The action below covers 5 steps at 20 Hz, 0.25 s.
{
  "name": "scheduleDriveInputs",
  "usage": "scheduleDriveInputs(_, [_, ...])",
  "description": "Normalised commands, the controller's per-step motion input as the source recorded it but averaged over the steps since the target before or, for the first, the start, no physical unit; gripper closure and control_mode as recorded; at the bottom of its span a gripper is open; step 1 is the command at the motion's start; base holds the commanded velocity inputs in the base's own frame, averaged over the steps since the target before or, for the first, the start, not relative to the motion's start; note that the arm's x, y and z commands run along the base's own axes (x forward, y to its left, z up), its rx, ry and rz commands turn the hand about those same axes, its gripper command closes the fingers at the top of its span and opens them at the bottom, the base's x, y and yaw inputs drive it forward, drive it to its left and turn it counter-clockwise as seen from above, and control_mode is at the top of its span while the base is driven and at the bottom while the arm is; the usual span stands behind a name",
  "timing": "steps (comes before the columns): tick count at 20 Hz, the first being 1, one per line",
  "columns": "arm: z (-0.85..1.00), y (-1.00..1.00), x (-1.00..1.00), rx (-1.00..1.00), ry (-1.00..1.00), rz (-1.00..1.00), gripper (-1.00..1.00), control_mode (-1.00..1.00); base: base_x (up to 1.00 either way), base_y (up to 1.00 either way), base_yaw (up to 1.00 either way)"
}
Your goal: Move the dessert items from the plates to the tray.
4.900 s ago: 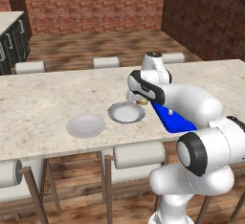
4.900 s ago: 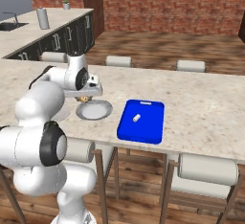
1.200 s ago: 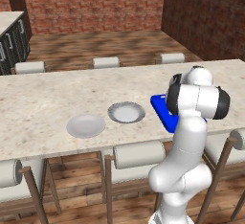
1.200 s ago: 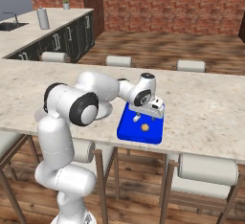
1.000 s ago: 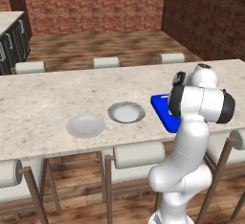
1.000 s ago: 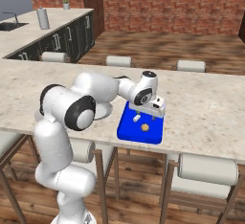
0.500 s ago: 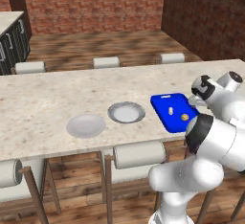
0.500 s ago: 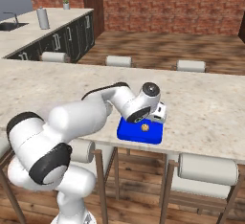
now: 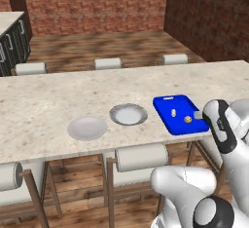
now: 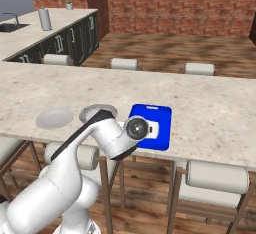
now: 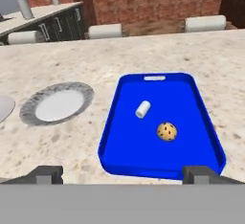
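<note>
Blue tray (image 11: 201, 122) holds the cookie (image 11: 167, 131) and white piece (image 11: 142, 109); treat both as light, crumbly; pinch across their middles; end effector (image 11: 122, 174) released, empty

A long speckled stone table (image 9: 44, 110) runs across the room, with pale cushioned stools (image 9: 108, 63) tucked along its far side and near side. Behind are red brick walls (image 9: 97, 3), a wooden floor (image 9: 87, 47), and dark cabinets (image 10: 65, 40).
</note>
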Motion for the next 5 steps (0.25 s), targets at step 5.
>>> scheduleDriveInputs(5, [0.0,0.17,-0.54,0.0,-0.23,0.05,-1.0,-1.0,0.0,0.0,0.0])
